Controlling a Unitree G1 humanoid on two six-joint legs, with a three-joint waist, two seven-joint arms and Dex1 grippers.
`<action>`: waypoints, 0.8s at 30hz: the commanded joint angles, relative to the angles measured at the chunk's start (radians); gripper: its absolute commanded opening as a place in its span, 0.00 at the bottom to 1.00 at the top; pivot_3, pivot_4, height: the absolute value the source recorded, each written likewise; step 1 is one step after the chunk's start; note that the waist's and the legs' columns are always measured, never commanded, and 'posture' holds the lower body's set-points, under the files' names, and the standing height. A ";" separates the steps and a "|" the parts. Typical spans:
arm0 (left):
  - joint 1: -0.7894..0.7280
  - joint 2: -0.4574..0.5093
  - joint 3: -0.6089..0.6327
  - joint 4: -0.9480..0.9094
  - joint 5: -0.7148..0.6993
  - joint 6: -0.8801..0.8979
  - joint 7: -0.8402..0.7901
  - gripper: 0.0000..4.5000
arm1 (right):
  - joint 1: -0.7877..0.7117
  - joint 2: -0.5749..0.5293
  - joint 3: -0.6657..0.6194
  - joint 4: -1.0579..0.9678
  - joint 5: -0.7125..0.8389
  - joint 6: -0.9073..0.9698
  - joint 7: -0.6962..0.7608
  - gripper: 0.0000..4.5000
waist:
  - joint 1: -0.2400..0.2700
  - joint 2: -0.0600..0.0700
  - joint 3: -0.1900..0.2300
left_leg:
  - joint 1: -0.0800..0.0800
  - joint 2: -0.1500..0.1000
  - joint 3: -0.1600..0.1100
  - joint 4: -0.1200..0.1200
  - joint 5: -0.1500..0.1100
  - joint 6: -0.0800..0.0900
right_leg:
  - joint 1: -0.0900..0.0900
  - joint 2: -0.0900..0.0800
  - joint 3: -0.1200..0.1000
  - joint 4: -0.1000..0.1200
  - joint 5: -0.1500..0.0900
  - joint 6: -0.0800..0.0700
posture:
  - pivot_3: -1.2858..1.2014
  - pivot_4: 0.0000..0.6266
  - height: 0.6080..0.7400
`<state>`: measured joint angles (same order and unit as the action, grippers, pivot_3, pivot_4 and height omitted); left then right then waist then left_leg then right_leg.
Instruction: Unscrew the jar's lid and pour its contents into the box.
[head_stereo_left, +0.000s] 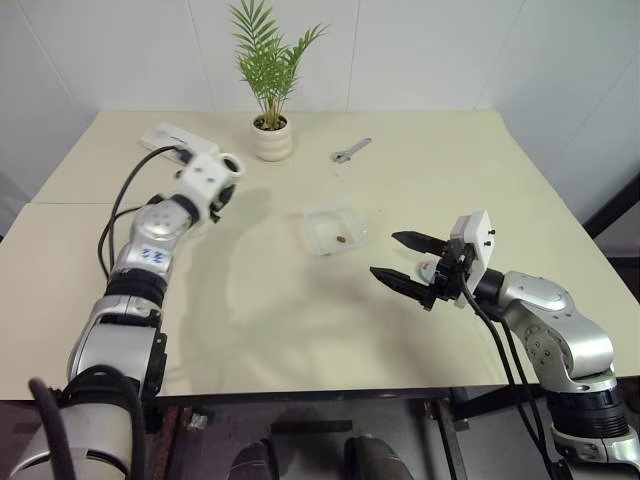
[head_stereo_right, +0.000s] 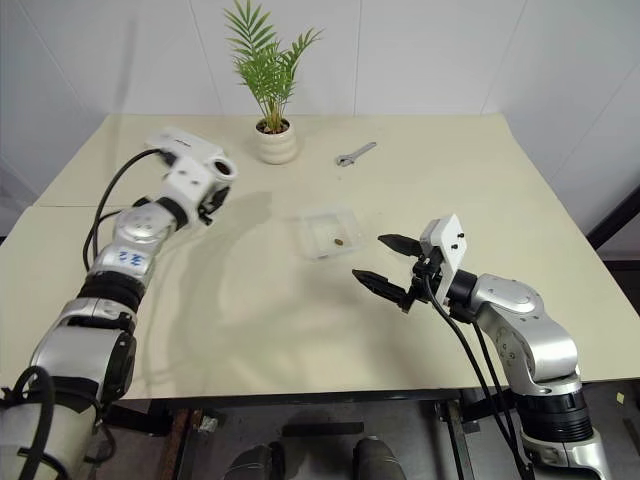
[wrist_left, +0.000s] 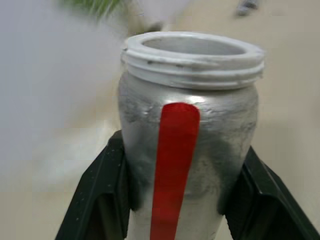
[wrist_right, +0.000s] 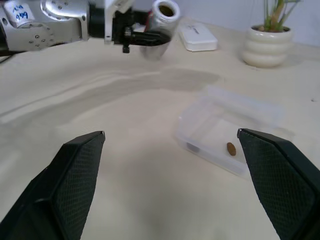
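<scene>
My left gripper (wrist_left: 180, 150) is shut on the jar (wrist_left: 187, 125), a silver-grey jar with a red stripe and an open threaded mouth. I hold it above the table's left side, left of the box (head_stereo_left: 335, 228). The clear shallow box sits mid-table with one brown bit of the contents (head_stereo_left: 341, 239) inside. My right gripper (head_stereo_left: 386, 255) hovers to the right of the box, open wide with nothing between its fingers (wrist_right: 75, 175). From there I see the jar (wrist_right: 162, 17) across the table, mouth towards me. The lid lies on the table beneath my right gripper.
A white ribbed plant pot (head_stereo_left: 272, 140) stands at the back centre. To its left lies a white oblong case (head_stereo_left: 178, 138), and to its right a small wrench (head_stereo_left: 351, 151). A black cable loops beside my left arm.
</scene>
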<state>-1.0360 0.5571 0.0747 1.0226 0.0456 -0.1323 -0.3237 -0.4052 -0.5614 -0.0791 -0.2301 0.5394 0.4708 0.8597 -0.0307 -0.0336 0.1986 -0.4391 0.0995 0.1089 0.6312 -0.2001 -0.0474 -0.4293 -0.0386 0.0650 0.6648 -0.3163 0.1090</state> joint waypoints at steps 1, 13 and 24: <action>0.055 0.038 0.182 -0.063 -0.172 0.100 0.019 0.43 | -0.018 -0.001 -0.004 0.006 -0.006 -0.088 0.053 0.99 | 0.000 0.000 0.000 | 0.000 0.000 -0.001 0.000 0.000 0.000 | 0.000 0.000 0.000 0.000 0.000 0.000 | 0.52 0.24 1.00; 0.300 0.066 0.426 -0.138 -0.348 0.058 0.067 0.43 | -0.030 -0.007 0.002 0.054 -0.017 -0.120 0.091 0.99 | 0.003 -0.002 -0.001 | 0.002 0.000 -0.001 0.001 0.002 0.000 | 0.001 0.000 -0.002 0.003 0.002 -0.002 | 0.52 0.24 1.00; 0.424 0.052 0.422 -0.246 -0.358 0.074 0.023 0.99 | -0.112 0.029 0.022 0.197 -0.088 -0.145 0.040 1.00 | -0.001 -0.003 -0.002 | 0.002 0.001 -0.001 0.000 0.002 0.000 | 0.001 0.000 -0.002 0.001 0.002 -0.003 | 0.52 0.24 1.00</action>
<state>-0.6197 0.5965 0.4888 0.8342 -0.2914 -0.0597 -0.2922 -0.4907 -0.5350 -0.0441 -0.0419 0.4621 0.3543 0.9123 -0.0314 -0.0369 0.1965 -0.4374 0.1001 0.1083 0.6307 -0.1981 -0.0474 -0.4284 -0.0387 0.0633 0.6662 -0.3139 0.1064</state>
